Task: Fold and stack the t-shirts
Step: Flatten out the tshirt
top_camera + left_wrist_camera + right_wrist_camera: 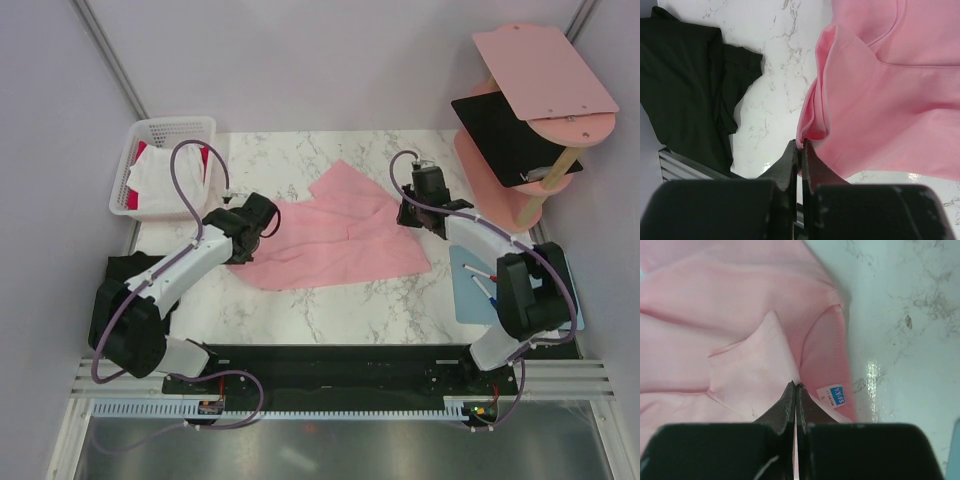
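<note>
A light pink t-shirt [340, 235] lies partly spread on the marble table. My left gripper [262, 225] is shut on its left edge; in the left wrist view the fingertips [800, 145] pinch a fold of the pink cloth [880, 100]. My right gripper [405, 215] is shut on the shirt's right side; in the right wrist view [797, 386] it pinches the cloth [730, 330] by the collar, next to a blue size label [832, 395]. A black t-shirt [125, 265] lies crumpled at the table's left edge and also shows in the left wrist view [685, 90].
A white basket [170, 128] at the back left holds white and red shirts [160, 180]. A pink shelf stand [540, 70] with a black board [505, 135] stands at the back right. A light blue mat [470, 290] lies under the right arm.
</note>
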You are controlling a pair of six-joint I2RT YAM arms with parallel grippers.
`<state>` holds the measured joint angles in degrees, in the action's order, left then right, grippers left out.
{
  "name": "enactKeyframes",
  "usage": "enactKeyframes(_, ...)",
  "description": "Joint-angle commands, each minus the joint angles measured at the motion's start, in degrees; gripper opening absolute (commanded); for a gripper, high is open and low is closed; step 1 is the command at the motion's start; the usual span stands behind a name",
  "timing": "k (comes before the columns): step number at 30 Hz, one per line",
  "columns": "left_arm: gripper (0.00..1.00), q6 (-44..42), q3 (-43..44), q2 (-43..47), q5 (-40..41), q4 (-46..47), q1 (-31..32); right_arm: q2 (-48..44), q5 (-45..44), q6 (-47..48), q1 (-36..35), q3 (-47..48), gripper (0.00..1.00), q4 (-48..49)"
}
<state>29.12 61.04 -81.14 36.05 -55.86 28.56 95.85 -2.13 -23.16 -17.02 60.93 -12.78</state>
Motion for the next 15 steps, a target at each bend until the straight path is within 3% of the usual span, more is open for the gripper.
enactKeyframes(1,0.02,-0.4,2.2,4.7,3.0,0.0,-0.7,-10.9,0.1,0.0,-0.1,-2.3,0.0,4.7)
enactKeyframes(11,0.02,-1.4,3.8,9.7,1.3,0.6,-1.8,-29.0,-1.1,1.9,0.0,-9.8,0.0,8.3)
enactKeyframes(15,0.02,0.5,2.3,13.0,-4.0,-0.9,-1.9,-36.5,2.0,2.3,0.0,-11.9,0.0,4.2)
